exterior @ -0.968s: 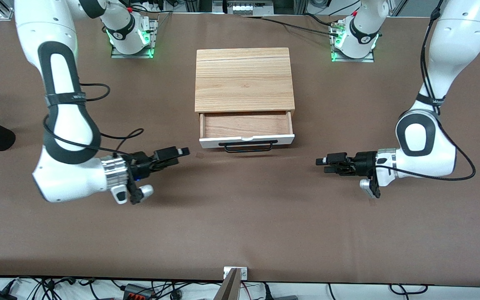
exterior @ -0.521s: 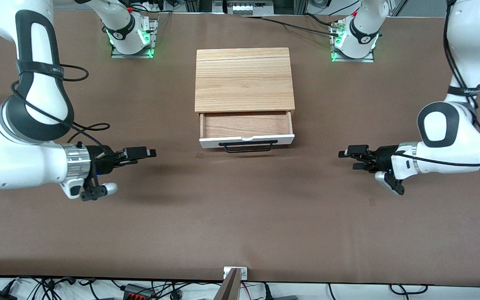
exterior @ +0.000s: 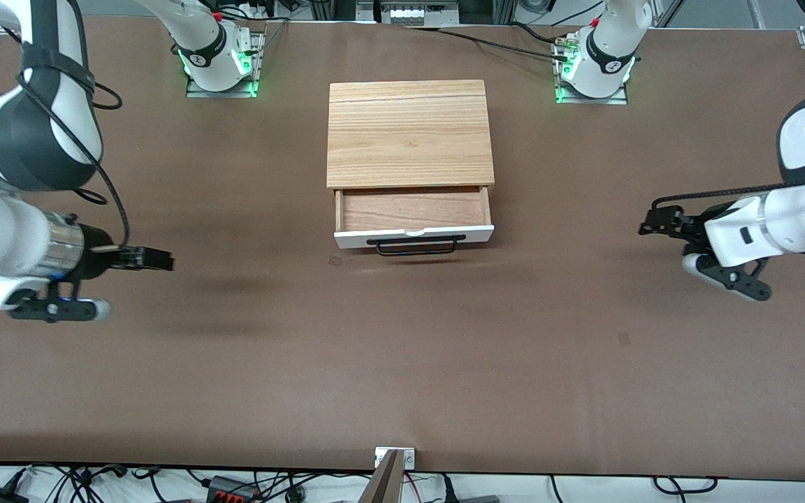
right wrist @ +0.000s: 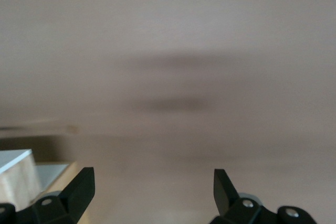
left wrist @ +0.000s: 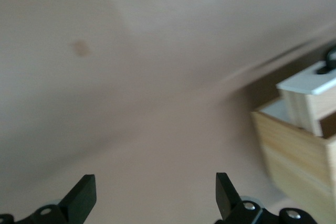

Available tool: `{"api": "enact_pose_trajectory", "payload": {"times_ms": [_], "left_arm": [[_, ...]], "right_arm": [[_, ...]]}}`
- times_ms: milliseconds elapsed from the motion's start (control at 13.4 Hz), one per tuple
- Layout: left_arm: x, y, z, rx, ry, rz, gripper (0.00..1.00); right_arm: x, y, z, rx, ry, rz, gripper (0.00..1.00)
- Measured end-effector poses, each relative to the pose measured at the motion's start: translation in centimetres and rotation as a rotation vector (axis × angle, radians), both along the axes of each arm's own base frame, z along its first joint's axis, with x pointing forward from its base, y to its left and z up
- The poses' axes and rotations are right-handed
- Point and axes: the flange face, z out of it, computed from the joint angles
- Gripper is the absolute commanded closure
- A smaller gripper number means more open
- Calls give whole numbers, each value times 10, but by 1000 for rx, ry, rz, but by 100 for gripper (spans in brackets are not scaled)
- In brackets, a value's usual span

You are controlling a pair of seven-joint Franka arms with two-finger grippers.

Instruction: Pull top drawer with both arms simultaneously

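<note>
Both claws spread, empty | left claw (exterior: 654, 225), right claw (exterior: 158, 261) well apart from drawer (exterior: 414, 223), flanking it | drawer open; likely retreat step | next: park.

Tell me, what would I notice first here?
A wooden box sits in the table's middle with its top drawer pulled out and empty. One big white arm waits at each end: the left hand and right hand, both open, hover above bare table.

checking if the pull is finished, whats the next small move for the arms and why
Probably just finish backing off to rest. The top drawer already stands pulled out of the box, its handle free. Both the left gripper and right gripper are open, empty, over bare table.
</note>
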Motion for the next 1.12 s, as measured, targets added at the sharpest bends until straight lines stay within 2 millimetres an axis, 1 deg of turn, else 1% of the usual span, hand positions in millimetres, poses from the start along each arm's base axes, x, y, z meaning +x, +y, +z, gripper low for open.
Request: {"api": "enact_pose_trajectory", "payload": {"times_ms": [149, 223, 372, 447, 521, 596, 745, 819, 894, 968, 1117], "left_arm": [[5, 9, 17, 55, -36, 29, 0], [6, 15, 22, 74, -44, 79, 0], [8, 28, 34, 102, -54, 230, 0], [6, 34, 44, 118, -61, 276, 0], [1, 40, 56, 159, -64, 292, 0], [-6, 44, 71, 199, -71, 297, 0], [-26, 42, 102, 236, -83, 307, 0], [-32, 41, 111, 242, -86, 314, 0], [-36, 42, 113, 232, -80, 326, 0], [-38, 45, 109, 208, -63, 343, 0], [-43, 61, 95, 185, -22, 379, 0]], "right_arm": [[-9, -25, 32, -32, -44, -28, 0], [-16, -44, 45, -29, -56, -48, 0], [-30, -84, 61, -10, -69, -64, 0], [-36, -97, 66, -4, -76, -56, 0], [-40, -103, 70, -9, -78, -47, 0], [-43, -104, 72, -21, -78, -38, 0], [-46, -100, 74, -38, -75, -24, 0], [-50, -98, 75, -40, -73, -19, 0], [-55, -96, 75, -40, -72, -17, 0], [-62, -96, 74, -39, -79, -16, 0], [-84, -97, 66, -37, -92, -16, 0]]}}
